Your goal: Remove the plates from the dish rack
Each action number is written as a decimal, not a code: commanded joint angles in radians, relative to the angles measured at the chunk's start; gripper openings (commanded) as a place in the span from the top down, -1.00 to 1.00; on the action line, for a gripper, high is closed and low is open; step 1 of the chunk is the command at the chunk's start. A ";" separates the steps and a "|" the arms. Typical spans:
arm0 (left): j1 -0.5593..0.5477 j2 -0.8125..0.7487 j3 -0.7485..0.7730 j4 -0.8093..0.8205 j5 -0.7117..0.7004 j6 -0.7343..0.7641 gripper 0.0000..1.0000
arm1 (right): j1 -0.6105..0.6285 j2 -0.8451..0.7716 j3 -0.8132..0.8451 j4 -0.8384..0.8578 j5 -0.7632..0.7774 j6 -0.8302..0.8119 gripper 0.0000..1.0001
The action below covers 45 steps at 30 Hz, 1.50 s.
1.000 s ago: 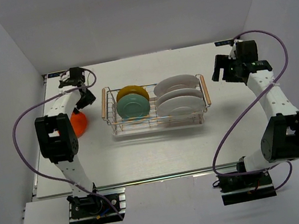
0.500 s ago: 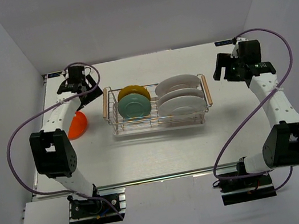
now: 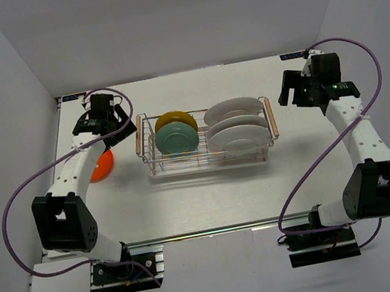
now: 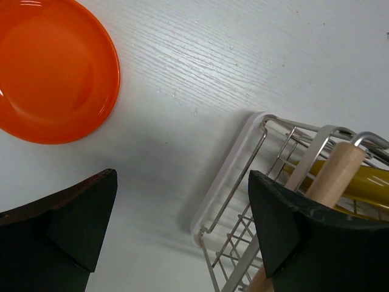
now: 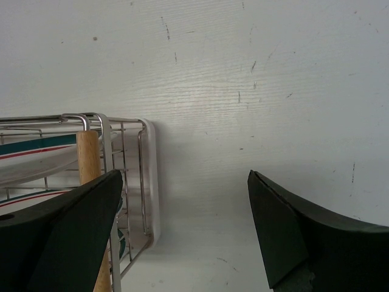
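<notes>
Plates: five stand in the dish rack mid-table, orange plate lies on the table at its 9 o'clock, so you've one done, five left, with left gripper and right gripper both gaping, empty.

dish rack: shiny chrome wire
rack handle: light, smooth, matt wood
orange plate: glossy, smooth
white plates: glossy glaze
table: white, matt, fine grained texture
</notes>
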 commanded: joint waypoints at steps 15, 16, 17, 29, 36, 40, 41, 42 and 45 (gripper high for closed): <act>-0.030 0.124 0.495 0.032 1.138 0.789 -0.96 | 0.002 -0.028 0.008 0.015 0.003 -0.074 -0.78; -0.030 0.139 0.510 0.021 1.144 0.820 -0.96 | 0.001 -0.025 0.009 0.013 -0.003 -0.077 -0.78; -0.039 0.180 0.533 0.002 1.147 0.869 -0.96 | 0.001 -0.019 0.011 0.015 -0.020 -0.083 -0.78; -0.068 0.487 0.853 -0.319 1.290 1.176 -0.67 | 0.004 0.024 0.040 -0.010 -0.040 -0.088 -0.79; -0.077 0.524 0.791 -0.330 1.236 1.198 -0.53 | 0.004 0.059 0.049 -0.010 -0.092 -0.085 -0.79; -0.087 0.552 0.787 -0.306 1.207 1.181 -0.48 | 0.005 0.067 0.046 -0.010 -0.118 -0.079 -0.79; -0.087 0.552 0.787 -0.287 1.186 1.172 -0.48 | 0.005 0.064 0.045 -0.008 -0.117 -0.079 -0.78; -0.087 0.556 0.785 -0.281 1.178 1.158 -0.47 | 0.004 0.058 0.040 -0.001 -0.111 -0.076 -0.78; -0.087 0.575 0.784 -0.255 1.164 1.141 -0.45 | 0.004 0.048 0.035 0.004 -0.111 -0.076 -0.78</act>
